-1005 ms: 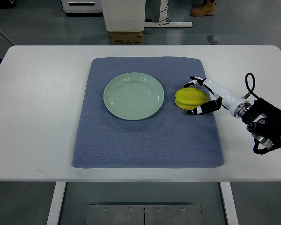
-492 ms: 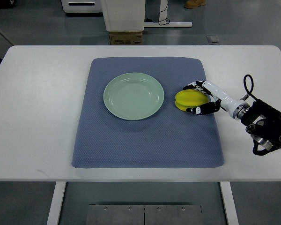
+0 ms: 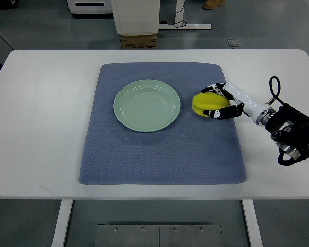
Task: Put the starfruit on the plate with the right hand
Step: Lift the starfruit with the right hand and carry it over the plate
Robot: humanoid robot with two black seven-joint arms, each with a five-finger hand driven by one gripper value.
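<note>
The grasp is the step in hand: the right hand (image 3: 220,101) has its black-tipped fingers (image 3: 212,113) curled around the yellow starfruit (image 3: 208,104), which sits on the blue mat (image 3: 159,154) just right of the pale green plate (image 3: 147,105) (whether it is lifted clear of the cloth cannot be told). Next, the move likely calls for raising the fruit and carrying it left over the plate's rim before letting go. Compared with 1 second ago, the fingers have closed from a loose bracket to a firm wrap, and the fruit sits slightly higher in the picture.
</note>
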